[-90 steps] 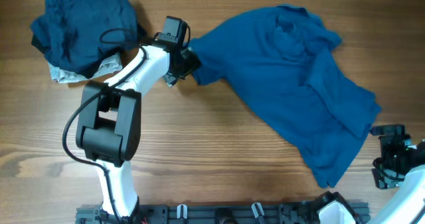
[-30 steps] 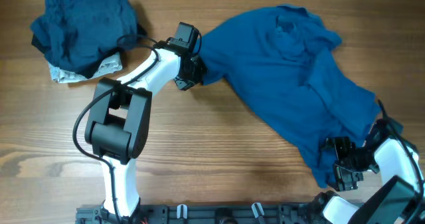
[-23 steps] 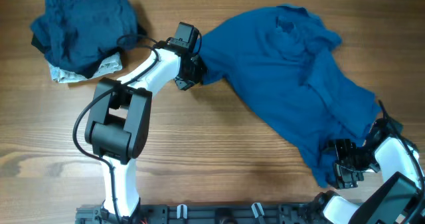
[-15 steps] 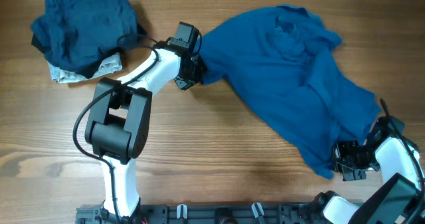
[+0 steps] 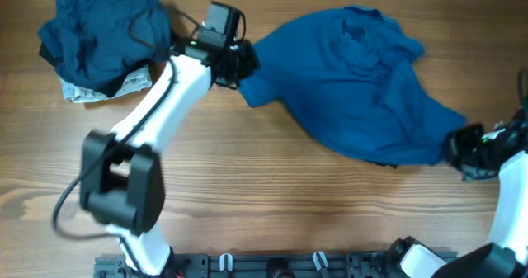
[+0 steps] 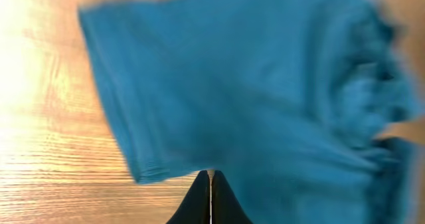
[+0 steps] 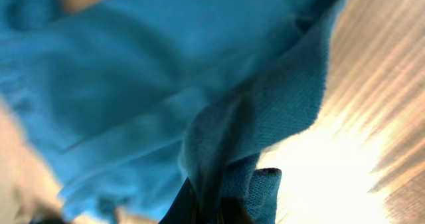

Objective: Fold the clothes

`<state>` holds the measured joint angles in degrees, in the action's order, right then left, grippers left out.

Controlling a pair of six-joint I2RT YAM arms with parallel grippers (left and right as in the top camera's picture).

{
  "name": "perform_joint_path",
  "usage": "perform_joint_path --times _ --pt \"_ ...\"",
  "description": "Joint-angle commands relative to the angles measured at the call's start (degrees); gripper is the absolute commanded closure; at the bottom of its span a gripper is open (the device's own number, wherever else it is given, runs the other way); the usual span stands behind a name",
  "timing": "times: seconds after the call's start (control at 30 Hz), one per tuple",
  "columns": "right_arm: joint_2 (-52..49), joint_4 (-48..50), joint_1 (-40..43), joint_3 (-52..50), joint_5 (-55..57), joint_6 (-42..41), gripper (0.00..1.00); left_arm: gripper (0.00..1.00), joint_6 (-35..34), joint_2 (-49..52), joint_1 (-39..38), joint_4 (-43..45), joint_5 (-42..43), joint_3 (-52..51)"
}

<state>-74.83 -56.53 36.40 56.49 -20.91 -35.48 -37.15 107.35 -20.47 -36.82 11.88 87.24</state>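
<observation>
Closest to my base, my right gripper is clenched on a bunched fold of the blue shirt. In the right wrist view the cloth there shows a fine, slightly nubby knit, doubled over itself in thick soft ridges right at my fingertips. The wooden table beneath is smooth, with long grain lines running side to side and a bright glare off its surface. The shirt itself is a medium blue, matte and limp. It lies in a rumpled, roughly oval mass with creases across it on the right half of the table. Its long axis runs diagonally from my right grip, at the near right, up to the far left. What looks like the neck opening is toward the far edge, though I cannot tell that for sure. At that far-left end my left gripper is closed and empty above a flat, stitched edge of the same shirt, where the fabric narrows to a squared flap. Farthest off, in the far left corner and well apart from the shirt, darker navy garments sit in a crumpled heap. A pale grey-white garment pokes out from under their near edge.
</observation>
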Motion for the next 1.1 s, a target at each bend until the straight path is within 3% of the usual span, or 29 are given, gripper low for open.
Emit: perform_joint_path --times 0.0,0.13,0.2,0.27,0.37,0.5,0.67,0.83,1.07 --pt "3.6 -1.7 -1.1 7.4 -8.2 5.2 0.96 0.96 2.5 -7.5 0.0 0.1 -3.0 1.3" --pt "6.2 0.0 -9.0 13.0 -13.6 3.2 0.96 0.95 2.4 -11.7 0.0 -0.3 -3.2 1.3" --pt "6.4 4.2 -15.2 13.6 -14.1 -0.1 0.96 0.89 2.4 -11.8 0.0 -0.8 -3.2 1.3" --pt "5.9 9.6 -21.7 13.6 -14.1 -3.5 0.96 0.58 2.4 -11.6 0.0 -2.4 -3.2 1.3" --pt "4.1 17.9 -29.5 13.6 -12.8 -8.5 0.96 0.26 2.4 -11.6 0.0 -8.1 -3.2 1.0" --pt "1.4 23.1 -31.9 13.6 -11.7 -12.7 0.96 0.11 2.0 -9.9 -0.2 -9.7 -2.6 -3.0" --pt "0.8 22.8 -31.9 13.6 -10.8 -12.4 0.96 0.11 1.9 -2.6 -0.3 -3.4 3.0 -5.2" --pt "0.8 20.9 -31.9 13.6 -8.4 -11.8 0.96 0.15 -4.2 8.2 -0.4 -0.3 3.1 -5.2" --pt "0.8 17.4 -31.9 13.6 -6.0 -11.0 0.96 0.18 -7.5 14.0 -1.1 2.4 3.8 -5.2"
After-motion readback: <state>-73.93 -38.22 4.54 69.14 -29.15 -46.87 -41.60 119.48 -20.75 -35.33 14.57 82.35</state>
